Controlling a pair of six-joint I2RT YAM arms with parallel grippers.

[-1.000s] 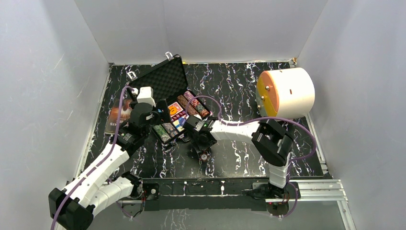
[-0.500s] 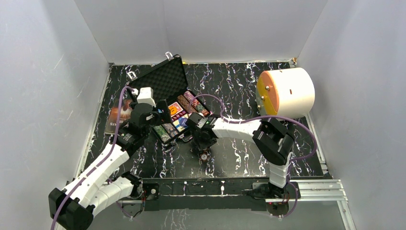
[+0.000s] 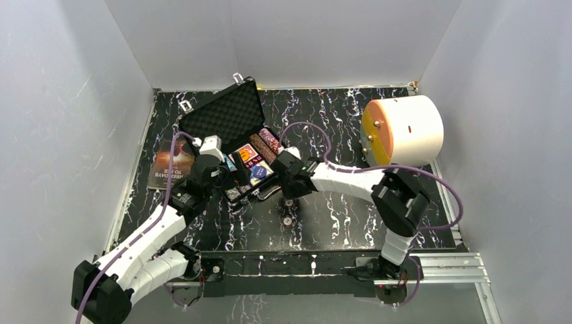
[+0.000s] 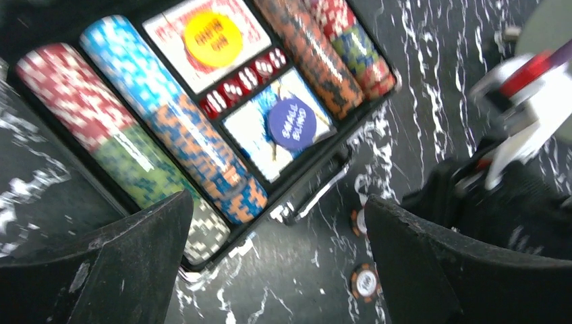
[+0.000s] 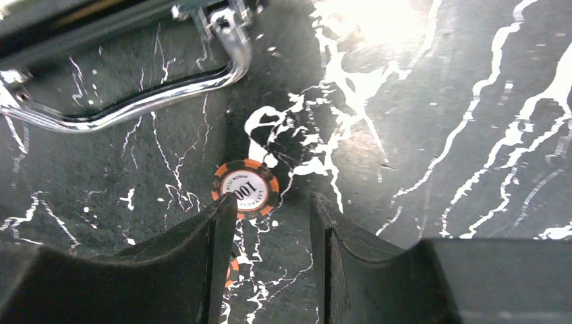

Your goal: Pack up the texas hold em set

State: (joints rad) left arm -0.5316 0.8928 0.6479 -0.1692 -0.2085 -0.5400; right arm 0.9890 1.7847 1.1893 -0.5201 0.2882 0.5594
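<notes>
Four chip rows (image 4: pixel 168 128), two decks (image 4: pixel 246 125), dice (image 4: pixel 246 77) and buttons (image 4: pixel 291 123) sit in the open case (image 3: pixel 222 113); my left gripper (image 4: pixel 278 202) gapes wide, right gripper (image 5: pixel 273 199) slightly parted, empty.

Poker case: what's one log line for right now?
case open, chips inside | left hand open, by case | right hand open, empty, near loose chip

The top camera sits high up behind both arms and looks down on the whole table (image 3: pixel 337 223) from far off. The left wrist camera looks down from close by into the open case (image 4: pixel 315 169). The right wrist camera is nearest of all, just above the case's silver handle (image 5: pixel 135 101) and an orange chip (image 5: pixel 245 190). Both wrist views share that handle.
</notes>
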